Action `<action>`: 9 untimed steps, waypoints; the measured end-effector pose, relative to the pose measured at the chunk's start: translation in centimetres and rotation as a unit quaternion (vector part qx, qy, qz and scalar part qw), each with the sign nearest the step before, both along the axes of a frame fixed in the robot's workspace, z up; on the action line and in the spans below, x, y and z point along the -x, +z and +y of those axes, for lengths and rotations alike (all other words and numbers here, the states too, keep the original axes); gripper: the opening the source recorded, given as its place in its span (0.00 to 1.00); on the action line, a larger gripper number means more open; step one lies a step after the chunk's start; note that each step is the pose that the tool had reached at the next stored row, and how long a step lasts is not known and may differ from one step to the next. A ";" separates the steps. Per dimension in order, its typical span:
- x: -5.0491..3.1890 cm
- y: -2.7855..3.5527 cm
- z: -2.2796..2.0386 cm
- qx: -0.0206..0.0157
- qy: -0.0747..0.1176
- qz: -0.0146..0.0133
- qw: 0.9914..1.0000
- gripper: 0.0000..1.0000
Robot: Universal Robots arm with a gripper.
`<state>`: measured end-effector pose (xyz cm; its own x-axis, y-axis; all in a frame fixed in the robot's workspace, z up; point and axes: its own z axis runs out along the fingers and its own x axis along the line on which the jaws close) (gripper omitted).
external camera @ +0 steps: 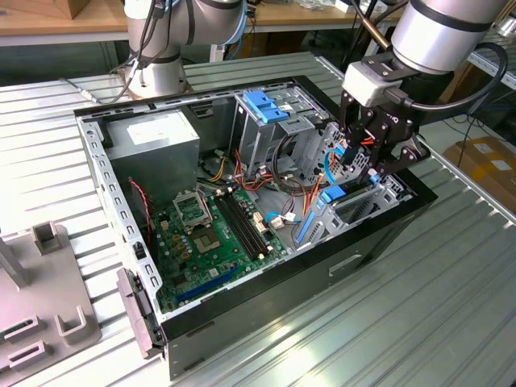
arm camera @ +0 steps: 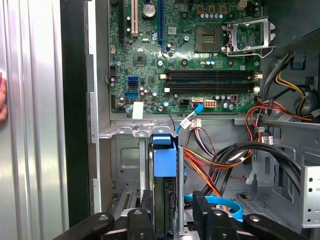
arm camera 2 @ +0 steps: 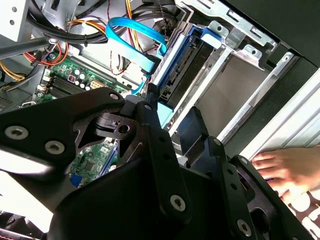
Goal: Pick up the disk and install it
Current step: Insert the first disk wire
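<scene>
The disk [arm camera: 165, 162], a dark body edged by a blue bracket, stands on edge in the metal bay [arm camera: 122, 165] at the front corner of the open computer case [external camera: 266, 306]. In the exterior view the disk [external camera: 333, 194] sits low in that bay, on the view's right. My gripper [external camera: 359, 161] hangs directly over it. In the first wrist view my gripper [arm camera: 172, 200] is open and straddles the disk's near end, with a gap showing beside one finger. In the second wrist view the disk [arm camera 2: 182, 65] lies just past my gripper [arm camera 2: 172, 112].
Blue and orange cables [arm camera: 215, 170] run close beside the bay. The motherboard [external camera: 214, 234], the grey power-supply box [external camera: 153, 137] and a drive cage with a blue handle [external camera: 264, 105] fill the case. A person's hand [arm camera 2: 280, 172] rests on the table beside the case. Grey fixtures [external camera: 48, 314] stand at the exterior view's left.
</scene>
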<state>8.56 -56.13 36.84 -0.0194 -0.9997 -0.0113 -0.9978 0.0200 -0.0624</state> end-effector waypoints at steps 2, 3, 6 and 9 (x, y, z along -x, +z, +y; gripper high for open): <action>0.00 -0.01 0.00 0.000 0.000 0.000 1.000 0.45; 0.00 -0.01 0.00 0.000 0.000 0.000 1.000 0.45; -0.22 -0.02 0.00 0.000 0.000 0.000 1.000 0.45; -0.54 0.05 0.00 0.000 0.000 0.002 1.000 0.45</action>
